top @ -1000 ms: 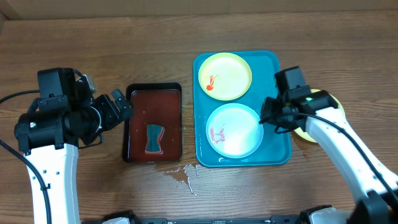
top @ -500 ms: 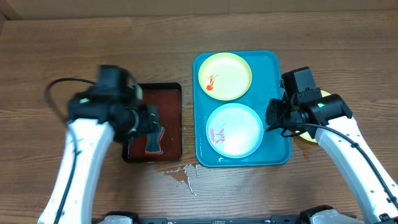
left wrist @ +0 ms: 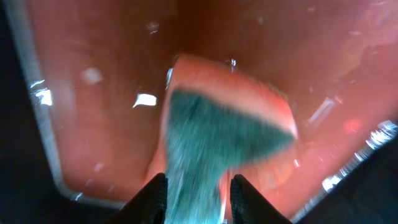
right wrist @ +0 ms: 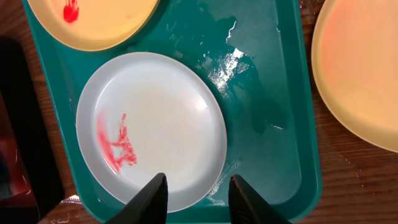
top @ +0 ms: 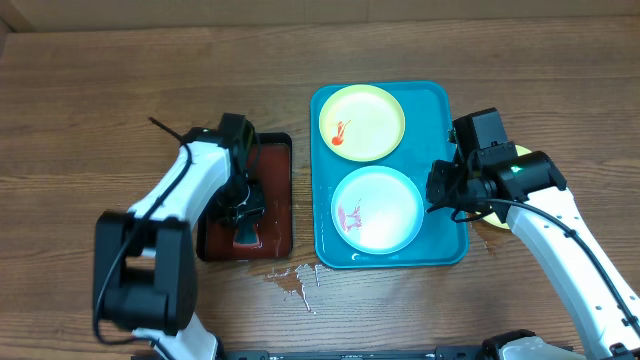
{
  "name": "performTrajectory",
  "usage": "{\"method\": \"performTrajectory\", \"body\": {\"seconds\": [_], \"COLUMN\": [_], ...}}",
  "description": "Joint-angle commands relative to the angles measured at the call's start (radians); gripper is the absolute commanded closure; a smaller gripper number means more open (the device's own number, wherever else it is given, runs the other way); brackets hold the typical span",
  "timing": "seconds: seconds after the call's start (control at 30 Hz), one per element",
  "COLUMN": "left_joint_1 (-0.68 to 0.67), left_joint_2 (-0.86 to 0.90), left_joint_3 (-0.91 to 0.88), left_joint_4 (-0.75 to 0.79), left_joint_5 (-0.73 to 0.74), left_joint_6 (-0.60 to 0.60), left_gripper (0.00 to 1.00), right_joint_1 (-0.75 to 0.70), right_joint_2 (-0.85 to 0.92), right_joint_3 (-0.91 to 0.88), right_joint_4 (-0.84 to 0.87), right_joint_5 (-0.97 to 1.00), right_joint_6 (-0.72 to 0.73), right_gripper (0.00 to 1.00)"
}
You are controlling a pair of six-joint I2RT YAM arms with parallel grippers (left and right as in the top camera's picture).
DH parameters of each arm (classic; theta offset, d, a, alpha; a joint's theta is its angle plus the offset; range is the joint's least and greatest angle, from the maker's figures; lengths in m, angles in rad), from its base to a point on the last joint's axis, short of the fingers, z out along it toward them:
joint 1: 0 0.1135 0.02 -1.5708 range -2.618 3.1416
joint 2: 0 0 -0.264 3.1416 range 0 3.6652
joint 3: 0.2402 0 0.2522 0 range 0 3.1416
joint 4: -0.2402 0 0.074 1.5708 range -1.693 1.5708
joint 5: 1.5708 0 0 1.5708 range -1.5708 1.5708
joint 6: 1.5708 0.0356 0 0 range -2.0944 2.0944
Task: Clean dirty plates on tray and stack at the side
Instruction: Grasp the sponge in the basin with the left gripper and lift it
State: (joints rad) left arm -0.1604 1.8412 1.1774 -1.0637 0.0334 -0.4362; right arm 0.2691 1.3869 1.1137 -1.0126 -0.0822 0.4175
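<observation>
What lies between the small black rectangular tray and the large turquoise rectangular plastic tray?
Only a narrow bare strip of the wooden table lies there, visible in the overhead view.

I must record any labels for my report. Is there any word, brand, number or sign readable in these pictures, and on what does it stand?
None can be read. The tray, the yellow-green plate, the white plate, the black tray and the sponge carry no word, number or sign.
</observation>
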Motion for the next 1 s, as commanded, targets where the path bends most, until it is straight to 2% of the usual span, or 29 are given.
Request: {"method": "performTrajectory", "body": {"seconds": [0.0,0.07,0.17,0.33,0.37,0.57,0.63,0.77,0.97], "left_joint_1": [-0.005,-0.005,-0.004,-0.004,-0.004,-0.004,-0.004,-0.004,-0.004], "left_joint_2": [0.08,0.107,0.117,0.073,0.034,-0.139,-0.185,-0.253,-0.285], "left_joint_3": [-0.003,-0.003,-0.003,0.021,0.038,0.081,0.082,0.082,0.082], "left_joint_4": [0.006,0.01,0.023,0.008,-0.007,-0.031,-0.037,-0.053,-0.049], "left_joint_5": [0.037,0.029,0.016,0.015,0.006,-0.044,-0.041,-0.04,-0.04], "left_joint_6": [0.066,0.074,0.074,0.074,0.074,0.108,0.146,0.145,0.145], "left_gripper": [0.7,0.76,0.96,0.96,0.96,0.96,0.96,0.96,0.96], "right_joint_1": [0.005,0.005,0.005,0.005,0.005,0.003,0.003,0.003,0.003], "right_joint_2": [-0.005,-0.005,-0.005,-0.005,-0.005,-0.003,0.002,0.028,0.1], "right_joint_3": [0.012,0.012,0.012,0.012,0.012,0.011,0.011,0.004,0.002], "right_joint_4": [0.003,0.0,0.0,0.0,0.0,0.003,0.003,0.003,0.024], "right_joint_5": [-0.009,-0.009,-0.009,-0.007,0.016,0.171,0.171,0.167,0.129], "right_joint_6": [-0.006,-0.006,-0.006,-0.007,-0.006,0.032,0.044,0.077,0.043], "right_gripper": [0.66,0.66,0.67,0.67,0.7,0.71,0.69,0.63,0.63]}}
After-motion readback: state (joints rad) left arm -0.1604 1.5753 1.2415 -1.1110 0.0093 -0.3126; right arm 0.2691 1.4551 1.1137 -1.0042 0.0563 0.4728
